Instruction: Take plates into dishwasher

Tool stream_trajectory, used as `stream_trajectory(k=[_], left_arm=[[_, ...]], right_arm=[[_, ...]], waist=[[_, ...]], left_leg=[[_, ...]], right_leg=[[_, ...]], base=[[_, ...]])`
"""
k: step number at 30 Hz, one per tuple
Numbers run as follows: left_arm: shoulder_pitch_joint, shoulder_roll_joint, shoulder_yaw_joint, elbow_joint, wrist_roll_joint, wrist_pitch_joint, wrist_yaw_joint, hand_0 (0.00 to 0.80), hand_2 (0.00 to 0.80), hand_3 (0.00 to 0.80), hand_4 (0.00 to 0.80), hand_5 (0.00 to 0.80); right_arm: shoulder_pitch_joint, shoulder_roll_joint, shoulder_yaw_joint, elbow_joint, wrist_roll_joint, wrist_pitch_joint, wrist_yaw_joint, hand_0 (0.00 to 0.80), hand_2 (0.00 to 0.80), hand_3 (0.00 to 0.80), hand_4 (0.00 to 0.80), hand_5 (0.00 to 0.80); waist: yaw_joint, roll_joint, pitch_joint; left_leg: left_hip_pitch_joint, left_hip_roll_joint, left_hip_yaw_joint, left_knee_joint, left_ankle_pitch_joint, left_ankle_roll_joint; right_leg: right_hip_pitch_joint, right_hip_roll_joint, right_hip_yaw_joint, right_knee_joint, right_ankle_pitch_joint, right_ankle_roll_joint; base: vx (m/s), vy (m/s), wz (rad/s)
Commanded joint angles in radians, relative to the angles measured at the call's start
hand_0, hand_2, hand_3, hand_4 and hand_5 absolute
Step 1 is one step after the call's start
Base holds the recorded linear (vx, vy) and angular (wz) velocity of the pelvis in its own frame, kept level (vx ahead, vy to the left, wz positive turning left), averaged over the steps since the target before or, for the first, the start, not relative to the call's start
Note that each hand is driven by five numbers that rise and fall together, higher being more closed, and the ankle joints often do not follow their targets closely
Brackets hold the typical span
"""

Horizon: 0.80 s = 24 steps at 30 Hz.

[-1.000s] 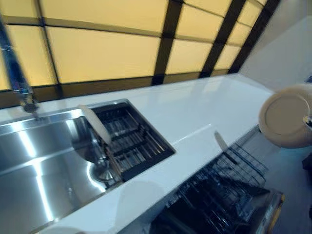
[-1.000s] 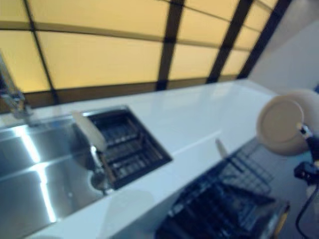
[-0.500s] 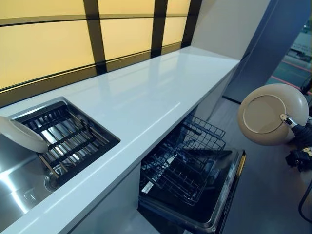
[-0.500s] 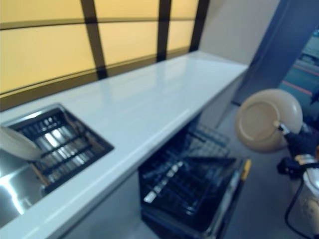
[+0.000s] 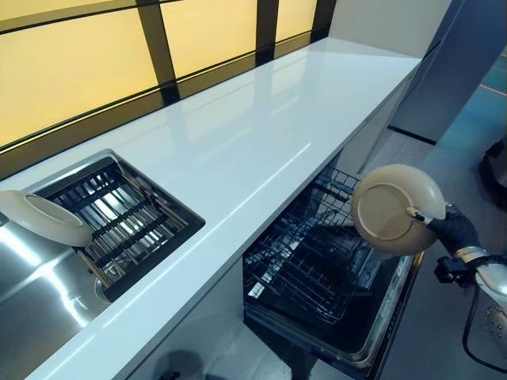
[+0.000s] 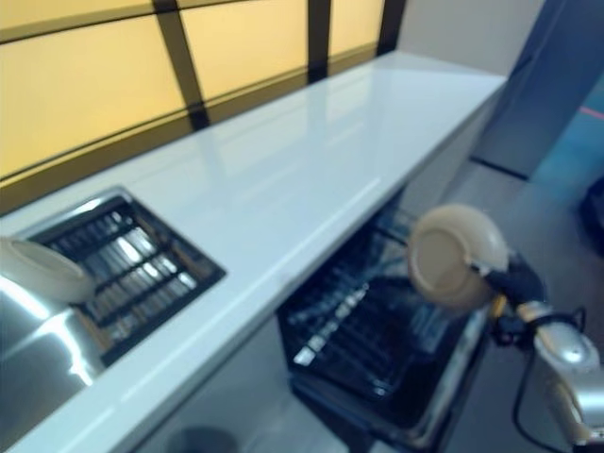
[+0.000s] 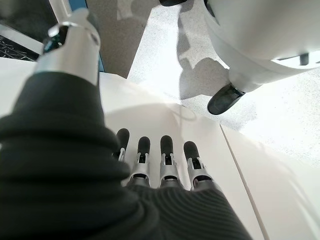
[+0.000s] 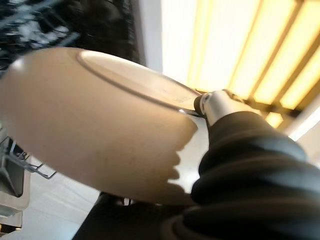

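Note:
My right hand (image 5: 450, 229) is shut on a beige plate (image 5: 394, 209), thumb on the foot ring of its underside, and holds it upright just above the right end of the pulled-out dishwasher rack (image 5: 309, 261). The plate also fills the right wrist view (image 8: 95, 130), with the thumb (image 8: 212, 106) on its foot ring. A second pale plate (image 5: 46, 218) leans in the black drying rack (image 5: 127, 226) in the sink. My left hand (image 7: 160, 165) shows only in its wrist view, fingers straight, clear of a white surface and empty.
The white countertop (image 5: 261, 134) runs above the open dishwasher door (image 5: 380, 332). The steel sink (image 5: 36, 297) is at the left. Yellow window panels (image 5: 71, 71) back the counter. A dark wall panel (image 5: 455, 63) stands at the far right.
The camera has swung right and down. My right hand has brought the plate down and leftward, from beside the counter to just above the dishwasher rack.

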Motion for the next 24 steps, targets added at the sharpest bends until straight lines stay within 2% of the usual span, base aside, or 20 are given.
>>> stream_trajectory(k=[1,15,24], left_arm=[[-0.062,0.073,0.029,0.028,0.007,-0.011,0.017,0.0,0.0,0.0,0.0,0.0],[-0.059,0.055,0.034,0.008,0.019,-0.017,0.005,0.0,0.0,0.0,0.0,0.0],[-0.058,0.05,0.041,-0.001,0.026,-0.003,0.004,0.0,0.0,0.0,0.0,0.0]], right_arm=[[-0.097,-0.007,0.01,-0.04,-0.13,-0.042,0.014,0.8,0.8,0.8,0.8,0.8],[-0.021,-0.043,0.016,-0.087,-0.501,-0.044,0.037,0.8,0.8,0.8,0.8,0.8],[0.019,-0.027,0.016,-0.136,-0.558,-0.052,0.069,0.8,0.8,0.8,0.8,0.8]], waist=[[-0.006,-0.082,0.004],[-0.007,-0.076,0.002],[-0.012,-0.068,0.005]], left_leg=[[-0.055,-0.016,-0.02,0.005,0.04,0.014],[-0.047,-0.013,-0.016,0.003,0.045,0.012],[-0.047,-0.009,-0.01,0.005,0.048,0.009]], right_leg=[[0.026,-0.016,0.002,0.065,-0.06,0.024],[0.048,-0.011,0.005,0.057,-0.063,0.028],[0.057,-0.01,0.009,0.053,-0.066,0.028]], base=[[-0.049,0.009,0.08],[-0.011,0.001,0.01],[0.0,0.0,0.0]])
